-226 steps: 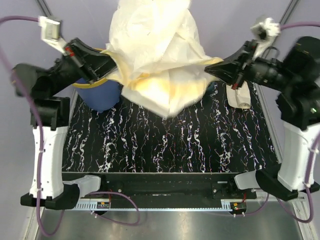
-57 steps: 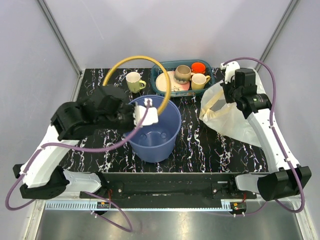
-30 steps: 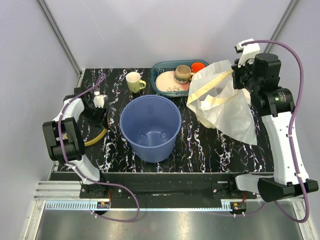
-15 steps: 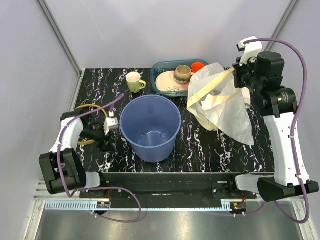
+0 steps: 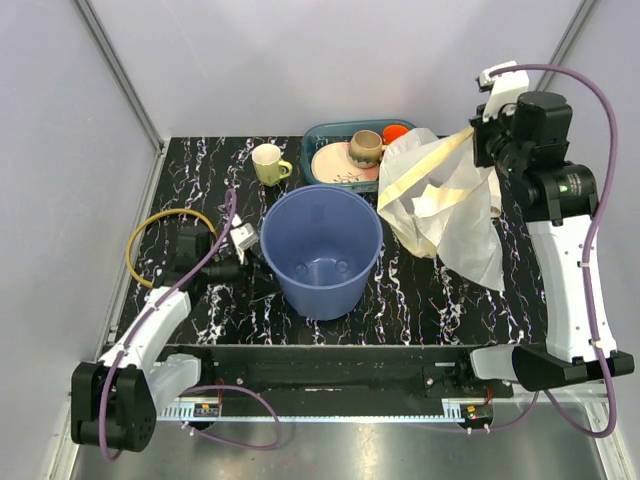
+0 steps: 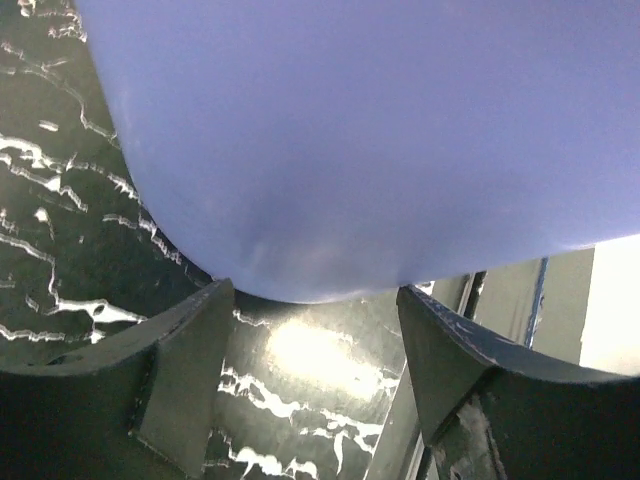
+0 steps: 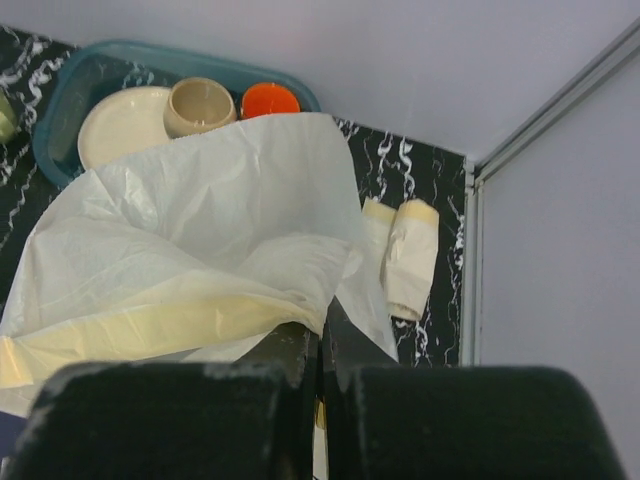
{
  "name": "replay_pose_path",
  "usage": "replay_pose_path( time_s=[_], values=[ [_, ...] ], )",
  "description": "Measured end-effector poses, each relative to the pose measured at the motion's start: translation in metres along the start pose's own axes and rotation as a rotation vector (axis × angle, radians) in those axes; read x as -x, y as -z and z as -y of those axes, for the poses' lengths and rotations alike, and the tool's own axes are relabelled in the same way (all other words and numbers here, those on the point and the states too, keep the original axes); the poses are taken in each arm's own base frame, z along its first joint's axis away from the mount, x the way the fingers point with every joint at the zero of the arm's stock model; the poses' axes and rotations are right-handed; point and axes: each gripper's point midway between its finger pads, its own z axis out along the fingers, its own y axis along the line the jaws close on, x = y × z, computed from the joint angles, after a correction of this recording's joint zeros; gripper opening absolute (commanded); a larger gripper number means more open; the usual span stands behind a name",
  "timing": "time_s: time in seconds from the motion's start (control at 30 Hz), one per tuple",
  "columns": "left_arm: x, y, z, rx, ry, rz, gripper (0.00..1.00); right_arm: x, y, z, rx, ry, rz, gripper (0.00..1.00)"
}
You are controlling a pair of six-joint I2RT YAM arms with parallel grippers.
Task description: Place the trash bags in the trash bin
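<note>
Blue plastic first: the bin (image 5: 300, 235) stands upright near the front middle of the bench (image 5: 440, 300), mouth open, nothing inside. Its yellow ring (image 5: 170, 211) lies flat on the bench to the left, off the bin. My left claw (image 6: 312, 320) sits low against the bin's left side. In the wrist view the fingers are spread wide with the curved wall just ahead of them. I cannot tell if they touch it.

Further back and to the right, the right claw (image 7: 320, 325) is pinched tight on the sack (image 5: 445, 215), holding it by the folded yellowish hem. The sack hangs down with its lower end on or near the bench, beside the bin, not over it.

- Look: thin, translucent, cream-white and crinkled, with the hem a deeper yellow.
- Handling, my estimate: almost weightless, limp and slippery. It should billow rather than drop, and could snag or tear. The doubled hem is the best hold.

Behind the sack, near the far right corner, the bundle (image 7: 400, 250) lies as two small pale rolls. It looks soft and compact, so I would grip it across the middle.

The basket (image 5: 312, 135) sits at the far edge.
</note>
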Motion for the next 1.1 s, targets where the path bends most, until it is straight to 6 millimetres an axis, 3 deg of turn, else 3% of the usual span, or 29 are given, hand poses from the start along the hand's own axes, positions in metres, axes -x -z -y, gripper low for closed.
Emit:
replay_pose_path(
  time_s=[0.1, 0.23, 0.37, 0.47, 0.53, 0.67, 0.87, 1.0, 1.1],
  values=[
    [0.019, -0.013, 0.002, 0.009, 0.040, 0.069, 0.71, 0.026, 0.015, 0.004, -0.001, -0.016, 0.072, 0.00],
    [0.041, -0.021, -0.019, 0.070, 0.125, 0.147, 0.72, 0.080, 0.050, 0.010, 0.009, -0.046, 0.251, 0.00],
    [0.050, -0.023, -0.029, 0.104, 0.155, 0.168, 0.75, 0.136, 0.091, 0.012, 0.036, -0.070, 0.464, 0.00],
    [0.068, -0.008, -0.032, 0.138, 0.107, 0.196, 0.79, 0.175, 0.123, 0.012, 0.072, -0.086, 0.615, 0.00],
    [0.088, 0.017, -0.035, 0.195, 0.047, 0.236, 0.83, 0.208, 0.153, 0.008, 0.127, -0.095, 0.752, 0.00],
    [0.127, 0.065, -0.025, 0.283, -0.084, 0.321, 0.98, 0.251, 0.203, -0.016, 0.311, -0.088, 0.970, 0.00],
    [0.194, 0.095, 0.017, 0.240, -0.284, 0.420, 0.99, 0.278, 0.249, -0.062, 0.684, -0.074, 1.132, 0.00],
    [0.239, 0.106, 0.023, 0.210, -0.388, 0.470, 0.99, 0.288, 0.261, -0.087, 0.940, -0.078, 1.168, 0.00],
    [0.276, 0.112, 0.020, 0.171, -0.459, 0.490, 0.99, 0.290, 0.248, -0.105, 1.072, -0.105, 1.138, 0.00]
  ],
)
